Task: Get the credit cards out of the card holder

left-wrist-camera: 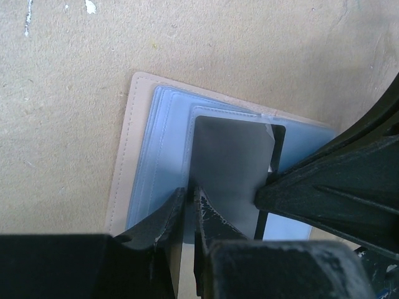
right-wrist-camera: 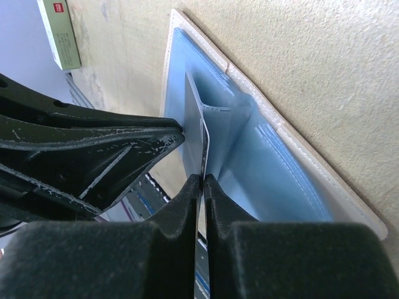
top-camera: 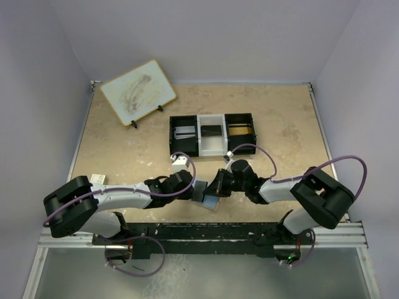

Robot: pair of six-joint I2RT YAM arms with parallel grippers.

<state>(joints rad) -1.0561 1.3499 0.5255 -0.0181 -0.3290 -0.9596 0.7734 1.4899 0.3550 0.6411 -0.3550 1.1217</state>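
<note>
Bright even overhead light, soft shadows, nearest parts of wrist views blurred

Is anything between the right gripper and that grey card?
Nothing visible: the right gripper pinches the credit card by its edge, and the left gripper clamps the card holder. Only the holder's pocket, around the card's inner end, holds it back.

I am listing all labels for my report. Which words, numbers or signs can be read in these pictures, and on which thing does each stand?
No text can be read.
On the small box: a red mark and rows of tiny print, too blurred to read.
On the whiteboard: only grey smears, no words.
On the grey card and the card holder: no print visible.
</note>
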